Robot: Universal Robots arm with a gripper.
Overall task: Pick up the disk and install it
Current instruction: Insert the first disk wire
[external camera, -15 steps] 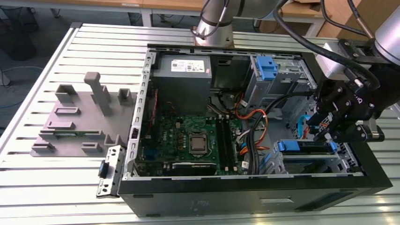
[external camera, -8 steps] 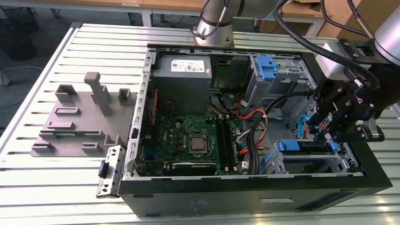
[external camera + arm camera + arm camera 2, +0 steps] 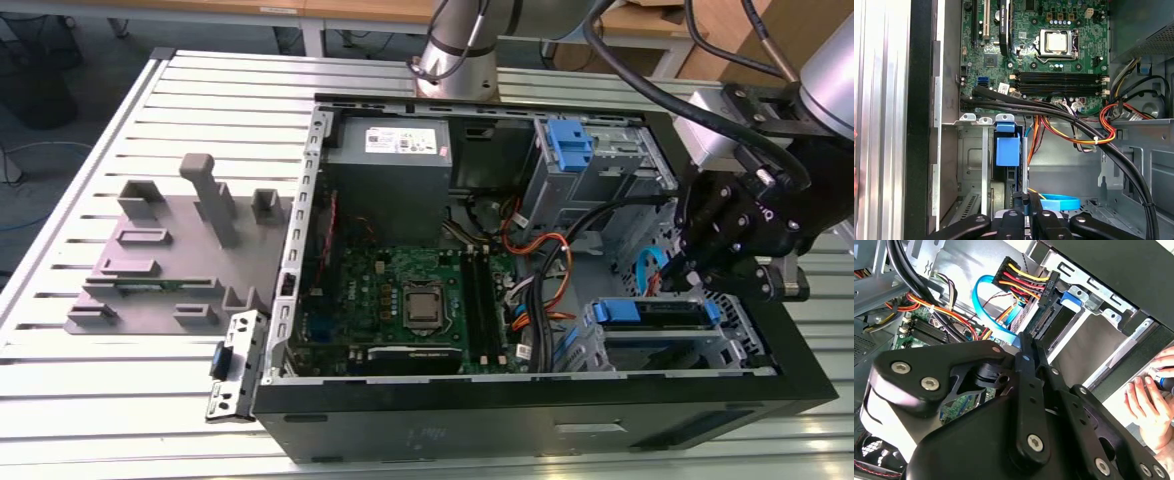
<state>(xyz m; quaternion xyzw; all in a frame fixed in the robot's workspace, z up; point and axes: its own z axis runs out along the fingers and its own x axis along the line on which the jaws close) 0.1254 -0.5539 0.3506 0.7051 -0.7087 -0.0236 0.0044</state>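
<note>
The exterior view shows an open computer case [image 3: 534, 400] lying on its side on a slatted metal desk [image 3: 134, 400], with the motherboard [image 3: 400, 300] exposed and a grey power supply [image 3: 394, 150] at the far end. The black hand [image 3: 727, 265] hangs over the drive bay at the exterior view's right, just above the disk [image 3: 650, 312], which sits in the bay cage with its blue rails showing. A tall blue clip [image 3: 567, 145] stands in the upper bay, and a grey fixture tray [image 3: 167, 250] rests on the desk at the exterior view's left. In the second wrist view, the hand [image 3: 1026, 340] has its fingers [image 3: 1029, 352] drawn close together, pointing toward the disk's connector edge [image 3: 1046, 322], near a bundle of red and yellow wires [image 3: 1021, 277] and a blue cable [image 3: 986, 305]; whether it touches anything I cannot tell. A person's hand [image 3: 1151, 400] rests outside the case. In the first wrist view, the narrow hand [image 3: 1025, 200] points at the disk [image 3: 1014, 175] beside its blue rail [image 3: 1006, 150].
</note>
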